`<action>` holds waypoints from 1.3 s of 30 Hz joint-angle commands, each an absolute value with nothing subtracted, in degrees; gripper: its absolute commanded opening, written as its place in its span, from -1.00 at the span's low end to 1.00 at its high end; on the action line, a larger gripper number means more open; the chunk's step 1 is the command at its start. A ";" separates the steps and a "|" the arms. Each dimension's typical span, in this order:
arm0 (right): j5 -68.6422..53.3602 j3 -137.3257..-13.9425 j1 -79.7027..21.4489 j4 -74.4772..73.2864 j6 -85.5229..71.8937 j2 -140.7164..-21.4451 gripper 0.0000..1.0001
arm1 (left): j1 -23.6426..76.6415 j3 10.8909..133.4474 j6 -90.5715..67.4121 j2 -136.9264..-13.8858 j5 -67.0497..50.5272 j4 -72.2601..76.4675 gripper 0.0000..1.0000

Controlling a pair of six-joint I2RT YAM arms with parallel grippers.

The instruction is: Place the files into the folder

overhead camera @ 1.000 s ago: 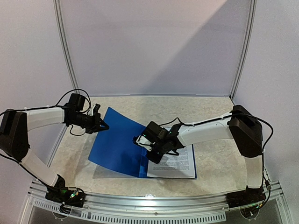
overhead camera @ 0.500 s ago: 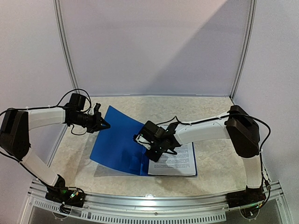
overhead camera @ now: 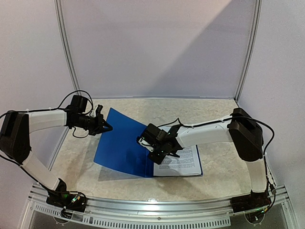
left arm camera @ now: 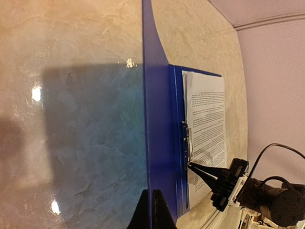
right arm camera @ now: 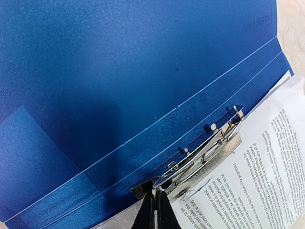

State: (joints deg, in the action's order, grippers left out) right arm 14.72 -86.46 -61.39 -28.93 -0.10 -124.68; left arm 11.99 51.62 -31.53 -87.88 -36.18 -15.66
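I am looking down at the folder (overhead camera: 121, 145), which is lying open on the marbled table (overhead camera: 214, 114), its spine running roughly toward me and its blue front cover fanning out to the left. The left gripper (overhead camera: 107, 127) is pinching the far left edge of that cover. In the left wrist view its fingertips (left arm camera: 151, 210) are pressed together on the thin blue sheet, which I am seeing edge-on (left arm camera: 159, 143). The cover is standing lifted off the table and throwing a dark shadow on the surface beneath it. The files (overhead camera: 183, 163) are resting on the right half of the folder as a white stack of printed pages, with their left margin sitting at the spine. The right gripper (overhead camera: 162, 153) is reaching in over the spine from the right, and its fingers are closed tight with nothing between them. From the right wrist camera the closed tips (right arm camera: 153, 210) are touching the near end of the metal clip (right arm camera: 205, 152), which is lying along the spine between the blue cover (right arm camera: 119, 71) and the pages (right arm camera: 257, 181). The clip's plate is overlapping the edge of the top page. I cannot tell whether the clip is clamped down on the pages.
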 commanded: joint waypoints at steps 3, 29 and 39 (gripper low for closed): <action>17.82 -79.29 -58.96 -40.96 -1.33 -136.76 -1.00 | 14.46 51.33 -30.38 -88.65 -38.54 -20.45 -1.00; 6.81 -75.24 -61.23 -21.86 13.54 -122.10 -1.00 | 14.83 51.06 -30.87 -88.45 -39.24 -19.64 -1.00; 7.54 -75.96 -61.22 -21.55 12.96 -120.79 -1.00 | 14.75 51.24 -30.34 -87.89 -39.11 -19.90 -1.00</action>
State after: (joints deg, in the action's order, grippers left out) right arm 12.86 -78.04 -60.90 -17.12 14.31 -119.68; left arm 12.49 51.64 -31.44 -87.88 -35.99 -15.75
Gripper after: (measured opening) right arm 0.008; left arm 0.023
